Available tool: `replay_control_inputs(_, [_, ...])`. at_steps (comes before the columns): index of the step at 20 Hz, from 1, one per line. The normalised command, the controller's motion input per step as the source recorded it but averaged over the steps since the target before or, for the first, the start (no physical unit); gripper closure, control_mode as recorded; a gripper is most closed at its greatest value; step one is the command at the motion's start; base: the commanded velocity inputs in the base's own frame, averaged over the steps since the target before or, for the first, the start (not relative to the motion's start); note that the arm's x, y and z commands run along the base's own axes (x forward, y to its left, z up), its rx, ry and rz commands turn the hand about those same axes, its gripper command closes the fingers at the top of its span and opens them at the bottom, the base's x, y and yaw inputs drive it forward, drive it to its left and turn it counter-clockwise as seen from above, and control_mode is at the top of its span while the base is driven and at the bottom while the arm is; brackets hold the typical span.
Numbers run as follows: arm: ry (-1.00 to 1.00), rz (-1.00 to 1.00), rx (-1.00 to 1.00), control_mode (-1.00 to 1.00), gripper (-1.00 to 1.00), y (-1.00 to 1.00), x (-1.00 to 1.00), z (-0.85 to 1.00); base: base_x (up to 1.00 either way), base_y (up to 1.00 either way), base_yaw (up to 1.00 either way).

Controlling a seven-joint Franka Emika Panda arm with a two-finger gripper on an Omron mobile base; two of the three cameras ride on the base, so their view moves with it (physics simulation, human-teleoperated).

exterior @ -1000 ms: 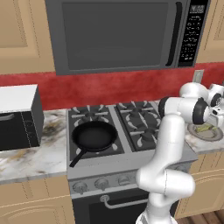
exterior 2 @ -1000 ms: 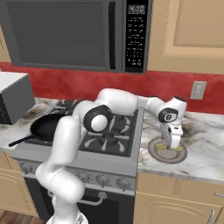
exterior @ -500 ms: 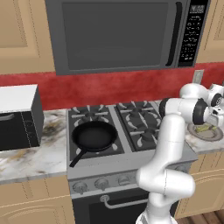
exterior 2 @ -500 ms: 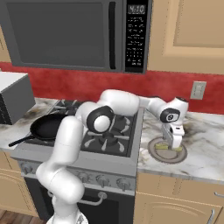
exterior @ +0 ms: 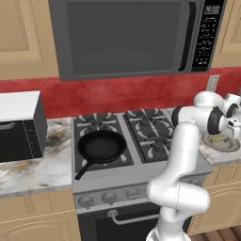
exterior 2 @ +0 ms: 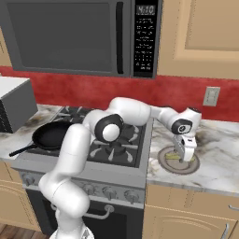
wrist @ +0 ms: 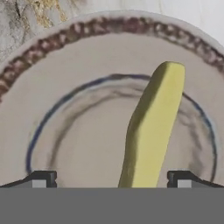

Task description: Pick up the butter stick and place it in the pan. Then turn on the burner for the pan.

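The pale yellow butter stick lies on a flat grey plate with a blue ring, on the counter right of the stove. My gripper hangs open just above it, and the stick's near end lies between the two fingertips, touching neither. From the right base camera the gripper points down over the plate. The black pan sits on the front left burner, its handle toward the stove's front. The pan holds nothing.
A row of grey knobs runs along the stove front. A microwave hangs above the stove, and a small toaster oven stands on the left counter. A wall socket is behind the plate.
The hand has come down a little closer to the plate. The jaws have stayed wide, and the pan and butter have not moved.
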Motion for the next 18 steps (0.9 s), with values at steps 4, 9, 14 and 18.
replay_control_inputs(4, [0.0, -0.01, 0.0, -1.0, -1.0, 0.0, 0.0, -0.11, 0.0, 0.0, 0.0])
replay_control_inputs(9, [0.0, 0.0, 0.0, -1.0, -1.0, 0.0, 0.0, -0.12, 0.0, 0.0, 0.0])
replay_control_inputs(14, [0.0, -0.01, 0.0, -1.0, 1.0, 0.0, 0.0, -0.12, 0.0, 0.0, 0.0])
replay_control_inputs(18, [0.0, 0.0, 0.0, -1.0, 1.0, 0.0, 0.0, 0.0, 0.0, 0.0, 0.0])
